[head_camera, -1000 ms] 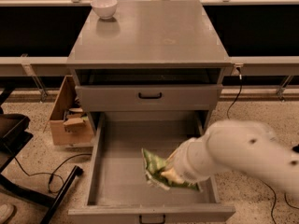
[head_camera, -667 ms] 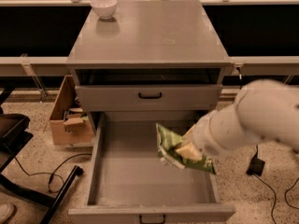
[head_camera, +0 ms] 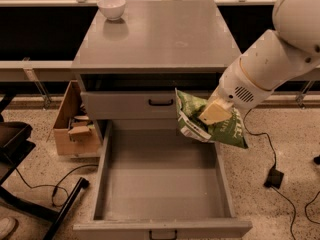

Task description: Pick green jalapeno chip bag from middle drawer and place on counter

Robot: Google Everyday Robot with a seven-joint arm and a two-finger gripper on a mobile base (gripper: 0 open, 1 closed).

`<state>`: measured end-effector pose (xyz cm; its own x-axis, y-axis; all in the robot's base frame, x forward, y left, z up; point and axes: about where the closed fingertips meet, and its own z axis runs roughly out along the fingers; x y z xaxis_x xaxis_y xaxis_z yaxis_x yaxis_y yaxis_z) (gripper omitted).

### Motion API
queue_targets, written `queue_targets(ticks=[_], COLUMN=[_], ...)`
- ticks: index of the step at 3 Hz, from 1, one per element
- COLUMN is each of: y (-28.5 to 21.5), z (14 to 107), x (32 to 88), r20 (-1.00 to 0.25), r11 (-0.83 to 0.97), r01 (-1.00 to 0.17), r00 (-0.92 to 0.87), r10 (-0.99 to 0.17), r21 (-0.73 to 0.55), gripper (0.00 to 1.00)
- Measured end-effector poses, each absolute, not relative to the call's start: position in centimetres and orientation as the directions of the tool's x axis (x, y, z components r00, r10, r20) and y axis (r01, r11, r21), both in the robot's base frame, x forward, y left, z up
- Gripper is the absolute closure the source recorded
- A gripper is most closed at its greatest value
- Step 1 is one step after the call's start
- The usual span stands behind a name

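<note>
Speckled terrazzo floor (head_camera: 295, 129), cardboard box (head_camera: 75, 134) at left, black chair base (head_camera: 67, 204), cables (head_camera: 272, 154), pale ledge (head_camera: 35, 70) behind

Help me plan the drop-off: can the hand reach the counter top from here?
Probably yes. The hand, shut on the green jalapeno chip bag, hangs by the front right corner of the counter. Only a white bowl stands on it, at the far left, so the near side lies bare.
</note>
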<state>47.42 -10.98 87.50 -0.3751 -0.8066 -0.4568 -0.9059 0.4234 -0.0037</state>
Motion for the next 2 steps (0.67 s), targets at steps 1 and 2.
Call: queue_targets(ticks=[1, 2], y=[-10.9, -10.9], z=[87.5, 88.4], x=[47.5, 49.1], r20=[-0.459, -0.455], r11=[0.424, 0.428], r01=[-0.905, -0.903], r00=[-0.374, -0.366], r10=[-0.806, -0.812], r21=[-0.007, -0.037], gripper=[1.0, 1.0])
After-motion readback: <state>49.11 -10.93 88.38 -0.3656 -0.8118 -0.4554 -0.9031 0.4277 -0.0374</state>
